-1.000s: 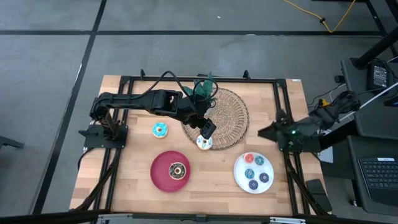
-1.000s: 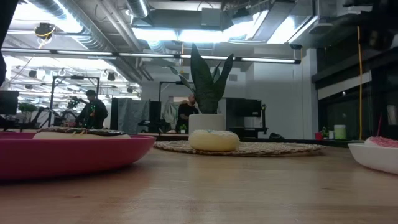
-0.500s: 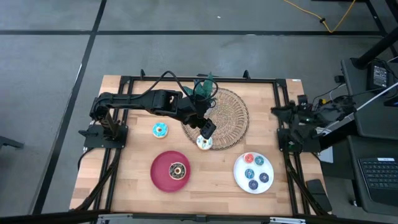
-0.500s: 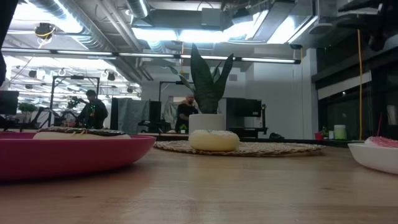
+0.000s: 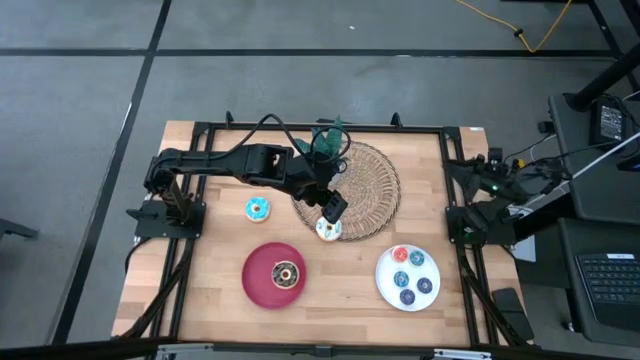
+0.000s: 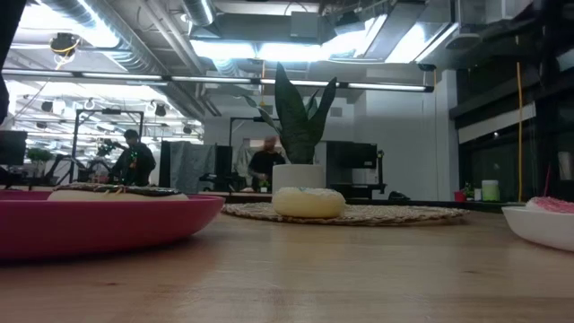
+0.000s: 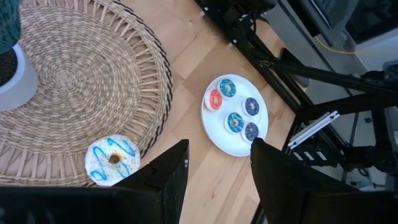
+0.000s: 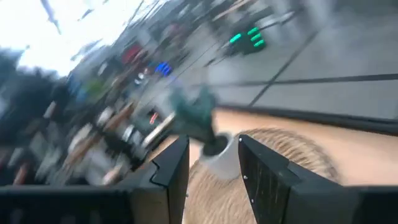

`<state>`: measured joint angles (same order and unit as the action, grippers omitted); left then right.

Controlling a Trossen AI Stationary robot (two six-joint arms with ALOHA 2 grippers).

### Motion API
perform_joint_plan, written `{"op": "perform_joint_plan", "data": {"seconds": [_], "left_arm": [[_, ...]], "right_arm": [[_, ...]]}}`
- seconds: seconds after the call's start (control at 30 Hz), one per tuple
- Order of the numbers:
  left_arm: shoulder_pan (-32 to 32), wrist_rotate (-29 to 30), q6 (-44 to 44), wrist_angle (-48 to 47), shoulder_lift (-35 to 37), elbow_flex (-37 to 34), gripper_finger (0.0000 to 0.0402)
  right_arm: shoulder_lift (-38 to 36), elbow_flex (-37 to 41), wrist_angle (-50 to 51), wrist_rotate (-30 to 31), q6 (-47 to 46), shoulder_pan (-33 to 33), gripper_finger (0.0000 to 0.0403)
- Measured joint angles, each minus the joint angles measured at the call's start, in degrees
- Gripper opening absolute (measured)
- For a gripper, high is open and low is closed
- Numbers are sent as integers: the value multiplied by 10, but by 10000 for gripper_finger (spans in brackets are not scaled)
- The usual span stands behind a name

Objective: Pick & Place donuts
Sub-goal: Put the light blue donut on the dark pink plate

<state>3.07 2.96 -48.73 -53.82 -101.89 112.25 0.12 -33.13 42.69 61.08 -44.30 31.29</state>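
**A:** Where is the working hand, and what does it hold?

**B:** The left hand hovers over the near edge of the woven mat, high above the cream-white sprinkled donut and off to its side. Its fingers stand apart and hold nothing; the left wrist view shows that donut on the mat's rim well below them.

**A:** And the right hand?

**B:** The right hand sits by the right side of the table, well apart from every donut. Its fingers are spread and empty.

**A:** What lies farther out?

**B:** A light-blue iced donut rests on bare wood to the left. A brown chocolate donut lies in the red plate. Five small donuts fill the white plate. A potted plant stands at the mat's far side.

**A:** What could go wrong?

**B:** I judge that the donut sits half over the mat's raised rim, so one finger may catch the weave and tip or push it away. The plant is also near the arm's forearm and might be knocked.

**A:** Any change from a second ago?

**B:** The left arm and all donuts are unmoved. The right arm has swung from pointing inward to lying back along the table's right rail.
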Motion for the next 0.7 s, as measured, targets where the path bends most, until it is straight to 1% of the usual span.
{"op": "perform_joint_plan", "data": {"seconds": [0.07, 0.13, 0.33, 0.4, 0.5, 0.57, 0.7], "left_arm": [[0, 0, 0, 0, 0, 0, 165], [0, 0, 0, 0, 0, 0, 166], [0, 0, 0, 0, 0, 0, 164], [0, 0, 0, 0, 0, 0, 166], [0, 0, 0, 0, 0, 0, 166], [0, 0, 0, 0, 0, 0, 164], [0, 0, 0, 0, 0, 0, 166]], "right_arm": [[0, 16, -2, 55, -36, -1, 140], [0, 35, -1, 84, -63, 0, 140], [1, 93, -34, 82, -135, 0, 140], [1, 108, -55, 94, -135, 0, 140], [1, 113, -57, 120, -118, 0, 140], [0, 113, -43, 117, -86, 0, 140], [0, 113, -11, 58, -60, 0, 140]]}}
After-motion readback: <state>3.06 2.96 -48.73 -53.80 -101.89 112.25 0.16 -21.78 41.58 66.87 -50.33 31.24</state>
